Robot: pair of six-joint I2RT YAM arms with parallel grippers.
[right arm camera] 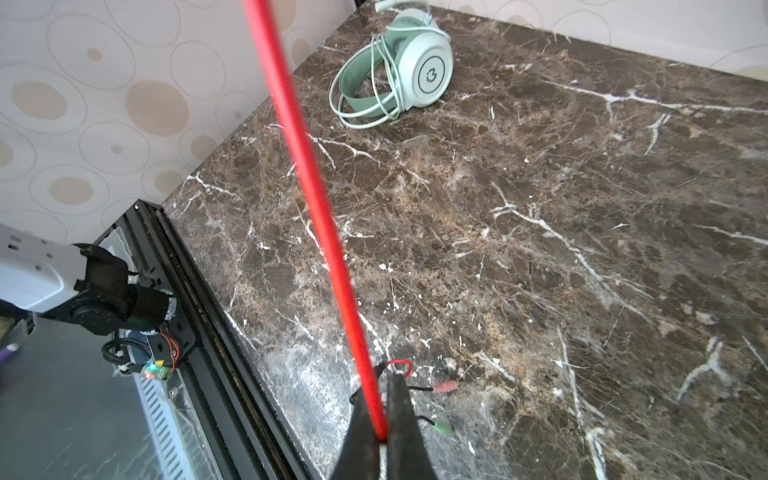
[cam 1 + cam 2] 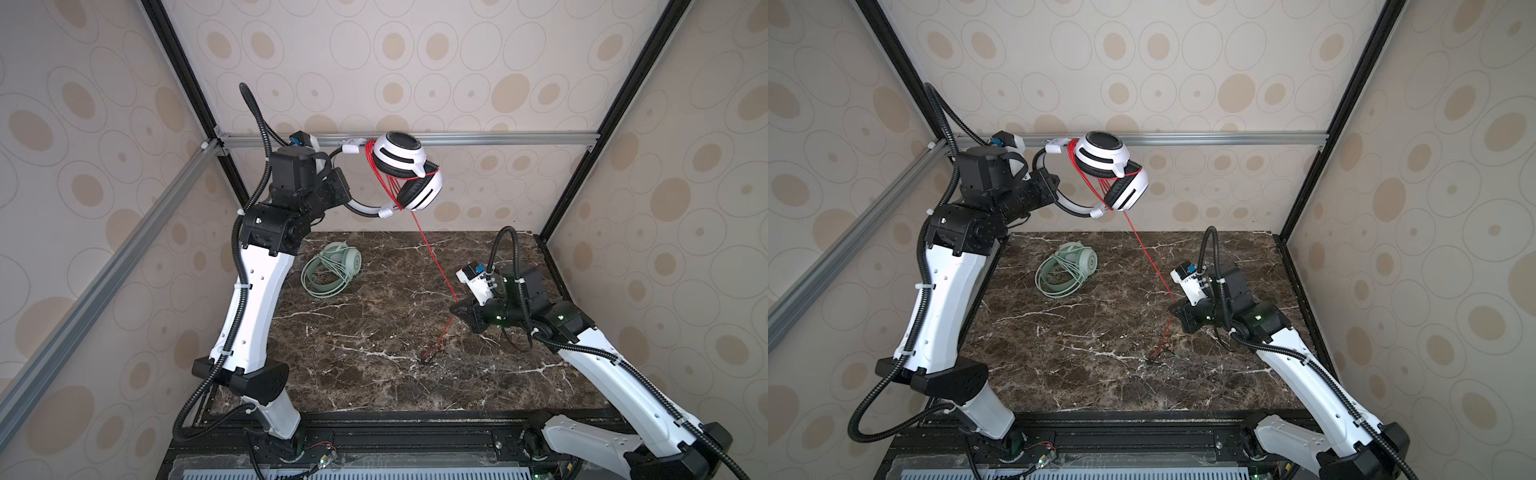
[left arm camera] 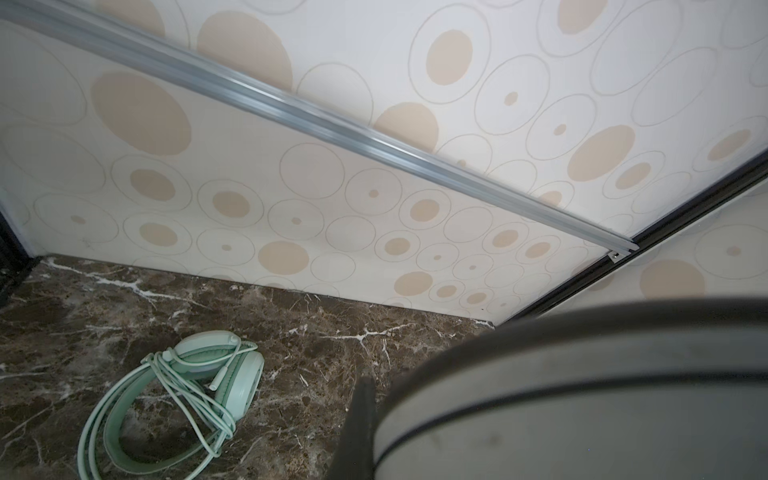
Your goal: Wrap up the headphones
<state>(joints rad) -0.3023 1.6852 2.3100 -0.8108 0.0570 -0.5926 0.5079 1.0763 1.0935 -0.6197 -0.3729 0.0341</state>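
The white-and-black headphones (image 2: 405, 174) (image 2: 1115, 172) hang in the air near the back rail. My left gripper (image 2: 344, 192) (image 2: 1053, 185) is shut on their white-and-black headband (image 3: 582, 395), with one dark finger (image 3: 358, 428) showing beside it. Several turns of the thin red cable (image 2: 376, 174) lie around the ear cups. From there the cable (image 1: 316, 199) runs taut down to my right gripper (image 2: 455, 309) (image 2: 1173, 309) (image 1: 380, 386), which is shut on it above the marble table. Its tail with the pink plug (image 1: 446, 387) and the green plug (image 1: 442, 428) rests on the table. The mint green headphones (image 2: 332, 270) (image 2: 1067, 270) (image 3: 178, 399) (image 1: 399, 70) lie at the back left, their cable looped around them.
A brown marble table (image 2: 374, 374) is closed in by patterned walls on three sides. An aluminium rail (image 2: 498, 139) crosses the back wall just behind the raised headphones. A black frame (image 2: 395, 432) runs along the front edge by both arm bases.
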